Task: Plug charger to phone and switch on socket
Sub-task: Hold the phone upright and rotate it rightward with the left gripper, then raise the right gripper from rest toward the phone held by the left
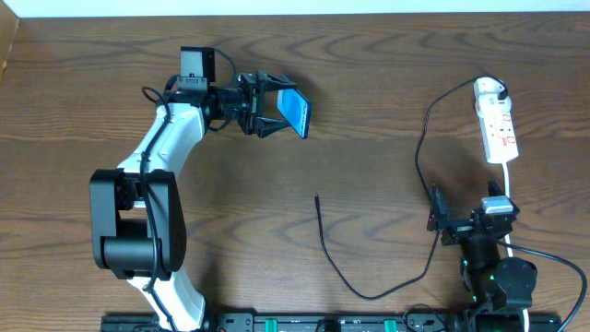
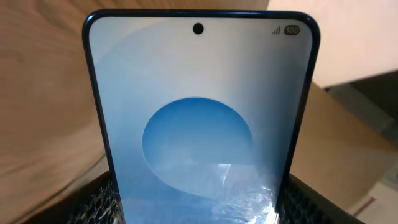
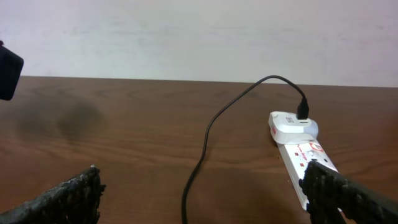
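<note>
My left gripper [image 1: 277,106] is shut on the phone [image 1: 296,111] and holds it above the middle of the table's far half. In the left wrist view the phone [image 2: 199,112] fills the frame, its blue screen with a round shape facing the camera and a finger [image 2: 93,200] on each long edge. The charger [image 1: 369,295] lies loose on the wood, its plug tip [image 1: 317,196] near the middle, and its far end joins the white socket [image 1: 498,124] at the far right. My right gripper [image 1: 466,205] stands open just short of the socket [image 3: 305,152], with the charger cable [image 3: 199,168] running between its fingers.
The wooden table [image 1: 111,111] ends at a pale wall [image 3: 186,37] along the far side. A white cord [image 1: 510,180] runs from the socket back toward the right arm's base. A cardboard box [image 2: 348,143] shows behind the phone in the left wrist view.
</note>
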